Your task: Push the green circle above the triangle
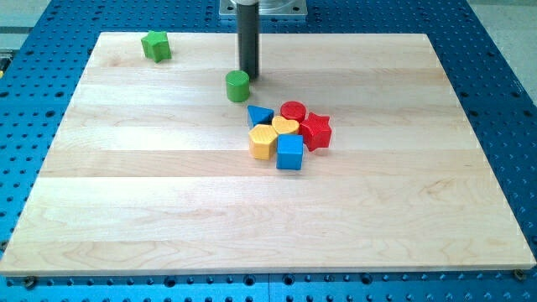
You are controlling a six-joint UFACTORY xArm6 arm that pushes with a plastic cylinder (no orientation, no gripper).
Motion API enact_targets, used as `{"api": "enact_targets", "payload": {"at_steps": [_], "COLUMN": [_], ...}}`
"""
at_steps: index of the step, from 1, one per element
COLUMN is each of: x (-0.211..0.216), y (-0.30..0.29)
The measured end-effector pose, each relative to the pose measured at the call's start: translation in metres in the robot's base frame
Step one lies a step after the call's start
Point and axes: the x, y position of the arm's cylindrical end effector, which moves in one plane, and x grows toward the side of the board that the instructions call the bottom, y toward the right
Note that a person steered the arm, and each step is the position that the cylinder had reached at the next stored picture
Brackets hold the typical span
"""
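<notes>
The green circle (238,85) is a short cylinder on the wooden board, above and slightly left of the blue triangle (259,116). My tip (249,76) sits at the circle's upper right edge, touching or nearly touching it. The triangle lies at the upper left of a tight cluster of blocks near the board's middle.
The cluster holds a red circle (293,110), a yellow heart (285,126), a red star (316,130), a yellow hexagon (263,143) and a blue cube (289,153). A green star (155,45) lies at the view's top left. The board (168,210) rests on a blue perforated table.
</notes>
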Motion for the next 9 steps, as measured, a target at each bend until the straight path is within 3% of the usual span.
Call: {"api": "enact_targets", "payload": {"at_steps": [2,3,4,5,7,9], "x": [0.068,0.048,0.036,0.073,0.058,0.067], "y": [0.044,0.031,-0.027,-0.035,0.02,0.02]}}
